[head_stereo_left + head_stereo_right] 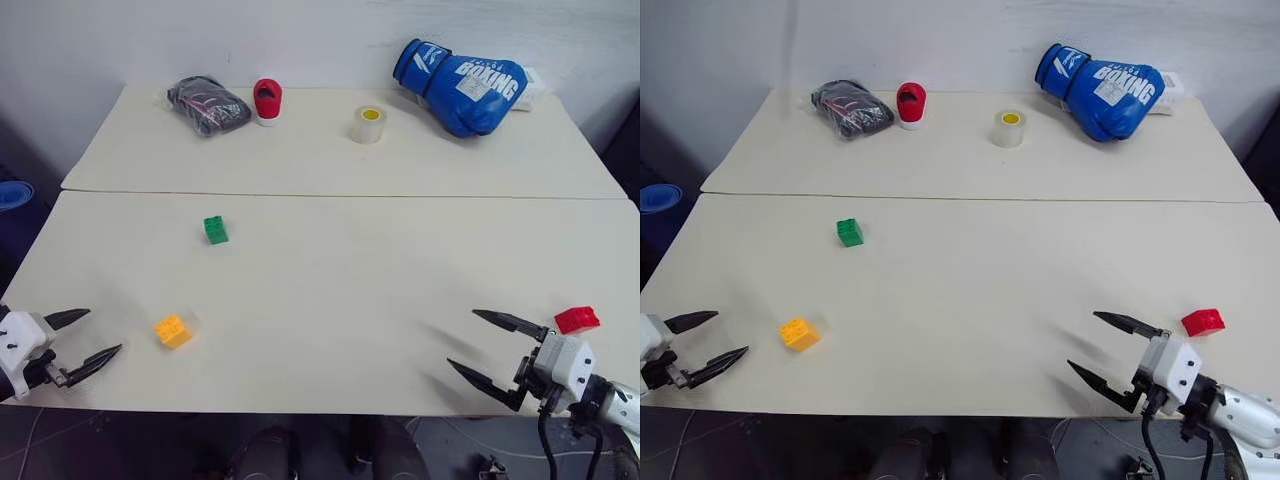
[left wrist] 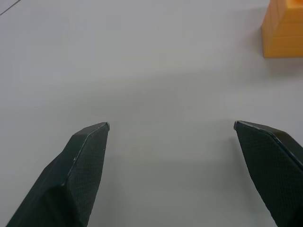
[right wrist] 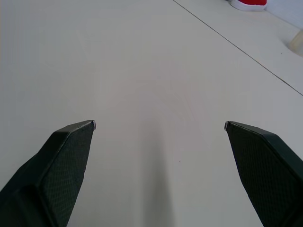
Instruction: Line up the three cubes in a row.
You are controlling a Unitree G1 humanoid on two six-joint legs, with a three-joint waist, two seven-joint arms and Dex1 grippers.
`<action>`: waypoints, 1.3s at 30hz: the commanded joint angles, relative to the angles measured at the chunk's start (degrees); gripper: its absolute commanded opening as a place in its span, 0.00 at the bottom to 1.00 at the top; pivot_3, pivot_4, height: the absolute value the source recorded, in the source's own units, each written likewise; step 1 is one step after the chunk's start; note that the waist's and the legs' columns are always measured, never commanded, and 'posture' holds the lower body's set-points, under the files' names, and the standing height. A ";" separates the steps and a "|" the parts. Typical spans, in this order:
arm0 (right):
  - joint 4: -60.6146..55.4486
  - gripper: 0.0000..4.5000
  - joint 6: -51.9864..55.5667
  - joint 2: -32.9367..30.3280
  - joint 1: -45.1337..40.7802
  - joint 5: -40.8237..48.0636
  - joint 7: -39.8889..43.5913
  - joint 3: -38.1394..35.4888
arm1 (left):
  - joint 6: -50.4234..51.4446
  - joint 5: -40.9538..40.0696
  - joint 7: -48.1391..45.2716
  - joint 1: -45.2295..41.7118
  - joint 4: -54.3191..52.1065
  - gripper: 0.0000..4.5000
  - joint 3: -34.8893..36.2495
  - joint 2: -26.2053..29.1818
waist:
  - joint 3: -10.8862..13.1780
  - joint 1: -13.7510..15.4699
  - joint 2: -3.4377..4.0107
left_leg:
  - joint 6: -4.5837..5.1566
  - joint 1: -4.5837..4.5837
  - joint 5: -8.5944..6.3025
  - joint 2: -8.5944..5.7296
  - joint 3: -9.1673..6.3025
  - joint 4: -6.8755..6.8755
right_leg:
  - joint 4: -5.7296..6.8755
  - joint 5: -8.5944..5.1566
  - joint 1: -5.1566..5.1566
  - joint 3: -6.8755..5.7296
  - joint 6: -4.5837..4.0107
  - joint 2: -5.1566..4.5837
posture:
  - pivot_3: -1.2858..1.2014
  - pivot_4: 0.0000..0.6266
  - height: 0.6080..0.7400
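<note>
Three cubes lie apart on the cream table (image 1: 330, 290). The green cube (image 1: 215, 229) sits left of the middle. The yellow-orange cube (image 1: 173, 330) rests near the front left, also seen in the left wrist view (image 2: 284, 28). The red cube (image 1: 577, 319) is at the front right. My left gripper (image 1: 88, 335) hovers open at the front left edge, a short way left of the yellow-orange cube. My right gripper (image 1: 470, 340) is open at the front right edge, just beside the red cube, pointing toward the table's middle. Both hold nothing.
Along the back of the table lie a dark bundled object (image 1: 208, 104), a red-and-white cylinder (image 1: 267, 101), a yellow tape roll (image 1: 369, 123) and a blue boxing glove (image 1: 462, 85). A seam (image 1: 330, 194) runs across the table between back and front halves.
</note>
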 commanded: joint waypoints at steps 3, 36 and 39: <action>-0.91 1.00 -0.39 -0.08 -1.09 -0.34 -0.22 1.06 | 1.21 -1.69 0.29 -0.31 -1.88 0.99 1.33 0.97 | 0.00 0.02 0.00 | 0.00 0.00 0.00 0.00 0.00 0.00 | 0.01 0.00 0.00 0.00 0.00 0.00 | 0.52 0.24 1.00; -2.75 1.00 6.57 15.22 17.20 7.73 -21.74 -24.70 | 27.87 -14.77 -8.63 -20.62 -31.56 0.99 -20.52 -3.56 | -0.09 0.43 0.16 | -0.09 0.07 0.07 -0.02 0.06 0.00 | 0.35 0.00 0.05 0.10 0.00 0.11 | 0.52 0.24 1.00; -1.55 1.00 8.08 14.08 15.29 7.06 -23.67 -24.44 | 27.44 -14.03 -8.28 -21.34 -32.02 0.99 -21.39 -4.12 | -0.12 0.03 0.25 | -0.09 0.07 0.09 -0.02 0.06 0.00 | 0.34 -0.02 0.04 0.10 -0.02 0.11 | 0.52 0.24 1.00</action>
